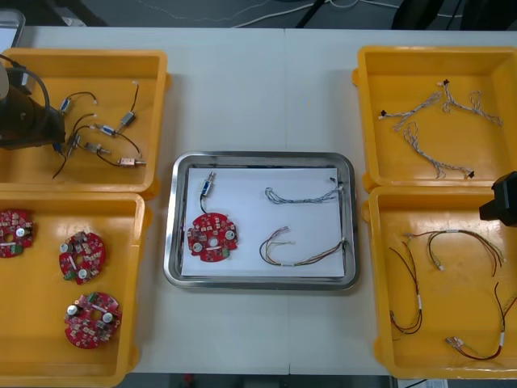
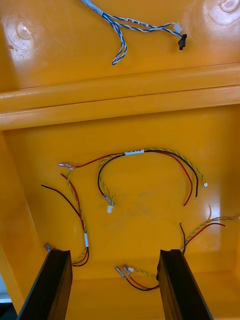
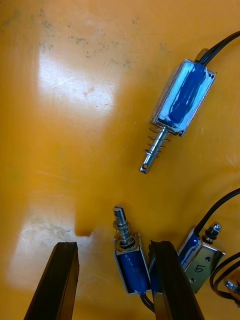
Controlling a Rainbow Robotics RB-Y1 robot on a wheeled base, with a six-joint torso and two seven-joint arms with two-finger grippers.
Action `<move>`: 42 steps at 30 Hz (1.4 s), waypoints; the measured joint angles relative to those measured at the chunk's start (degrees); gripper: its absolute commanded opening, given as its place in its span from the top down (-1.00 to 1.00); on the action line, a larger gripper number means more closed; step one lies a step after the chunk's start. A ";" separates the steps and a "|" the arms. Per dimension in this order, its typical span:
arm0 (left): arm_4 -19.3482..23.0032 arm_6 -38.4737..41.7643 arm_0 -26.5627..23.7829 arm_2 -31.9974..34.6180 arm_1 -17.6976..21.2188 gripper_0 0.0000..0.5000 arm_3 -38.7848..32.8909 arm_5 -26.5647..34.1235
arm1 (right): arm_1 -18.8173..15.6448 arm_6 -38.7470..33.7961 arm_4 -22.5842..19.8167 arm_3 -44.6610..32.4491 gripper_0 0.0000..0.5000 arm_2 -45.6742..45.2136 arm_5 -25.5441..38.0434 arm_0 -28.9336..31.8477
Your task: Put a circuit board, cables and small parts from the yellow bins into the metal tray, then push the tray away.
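Observation:
My left gripper is low inside the far left yellow bin, over the small metal parts. It stands open, and a blue-wrapped small metal part lies between the fingers, close to one of them; two more parts lie beyond. My right gripper hangs open over the near right bin, above red and yellow cables. The metal tray holds a red circuit board, a small metal part, a blue and white cable and a red and yellow cable.
The near left bin holds three red circuit boards. Blue and white cables lie in the far right bin, and one lies past the bin wall in the right wrist view. Bare table lies beyond the tray.

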 measured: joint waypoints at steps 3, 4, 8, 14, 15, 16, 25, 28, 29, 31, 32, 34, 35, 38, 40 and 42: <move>0.00 0.00 0.00 0.00 -0.01 -0.58 0.00 0.01 | 0.00 0.00 0.00 0.00 -1.00 0.00 0.00 0.00; 0.00 0.00 0.00 0.00 -0.02 -0.57 0.01 0.02 | 0.00 0.00 0.00 0.00 -1.00 0.00 0.00 0.00; 0.00 0.00 0.00 0.00 -0.04 -0.53 0.03 0.09 | 0.00 0.00 0.00 0.00 -1.00 0.00 0.00 0.00; 0.01 0.00 0.00 0.00 -0.10 -0.52 0.42 0.30 | 0.00 0.00 0.00 0.00 -1.00 0.00 0.00 0.00; 0.03 0.00 0.00 0.00 -0.11 -0.51 0.48 0.46 | 0.00 0.00 0.00 0.00 -1.00 0.00 0.00 0.00; 0.05 0.00 0.00 0.00 -0.11 -0.48 0.54 0.69 | 0.00 0.00 0.00 0.00 -1.00 0.00 0.00 0.00; 0.20 0.00 0.00 0.00 -0.15 1.00 0.67 2.05 | 0.00 0.00 0.00 0.00 -1.00 0.00 0.00 0.00; 0.24 0.00 -0.01 0.00 -0.15 1.00 0.67 2.07 | 0.00 0.00 0.00 0.00 -1.00 0.00 0.00 0.00; 0.26 0.00 -0.01 0.00 -0.15 1.00 0.67 2.08 | 0.00 0.00 0.00 0.00 -1.00 0.00 0.00 0.00; 0.36 0.00 -0.02 0.00 -0.15 1.00 0.67 2.11 | 0.00 0.00 0.00 0.00 -1.00 0.00 0.00 0.00; 0.42 0.00 -0.02 0.00 -0.15 1.00 0.67 2.12 | 0.00 0.00 0.00 0.00 -1.00 0.00 0.00 0.00; 0.55 0.00 -0.02 0.00 -0.15 1.00 0.67 2.14 | 0.00 0.00 0.00 0.00 -1.00 0.00 0.00 0.00; 0.60 0.00 -0.03 0.00 -0.15 1.00 0.67 2.16 | 0.00 0.00 0.00 0.00 -1.00 0.00 0.00 0.00; 0.83 0.00 -0.20 0.06 -0.15 1.00 0.44 3.30 | 0.00 0.00 0.00 0.00 -1.00 0.00 0.00 0.00; 0.85 0.00 -0.29 0.39 -0.15 1.00 -0.56 5.65 | 0.00 0.00 0.00 0.00 -1.00 0.00 0.00 0.00; 0.86 0.00 -0.29 1.13 -0.15 1.00 -2.13 8.25 | 0.00 0.00 0.00 0.00 -1.00 0.00 0.00 0.00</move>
